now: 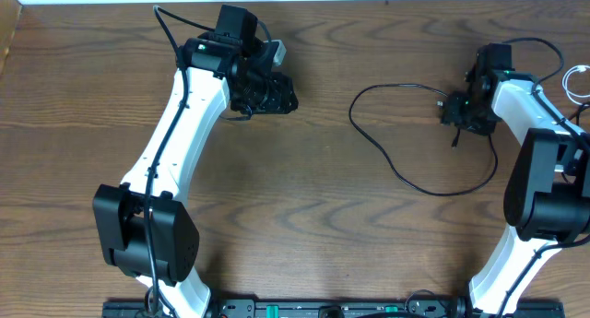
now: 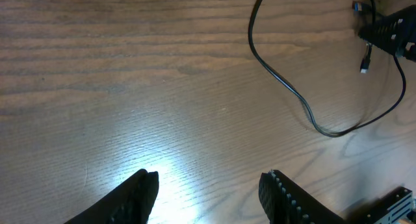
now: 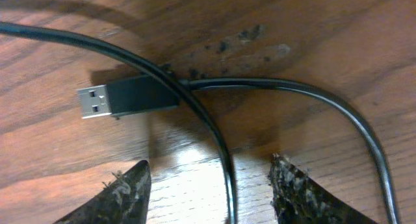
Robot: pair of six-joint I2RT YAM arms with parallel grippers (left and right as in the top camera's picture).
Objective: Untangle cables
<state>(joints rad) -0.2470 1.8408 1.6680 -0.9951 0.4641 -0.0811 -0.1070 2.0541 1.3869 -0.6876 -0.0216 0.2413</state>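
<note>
Right pincer (image 3: 208, 164) apart, astride black cable (image 3: 212, 134), gripping nothing | its USB plug (image 3: 123, 99) flat on bench (image 3: 52, 146) | left pincer (image 2: 209, 177) apart, empty, near bench's far edge

A robotics lab bench: the white left arm (image 1: 184, 124) and right arm (image 1: 539, 166) stand on a black rail (image 1: 304, 310), well behind the left gripper (image 2: 208, 184). Under the right gripper (image 3: 211, 178) a black cable (image 3: 325, 87) lies on a wood-grain table (image 1: 304, 217).
</note>
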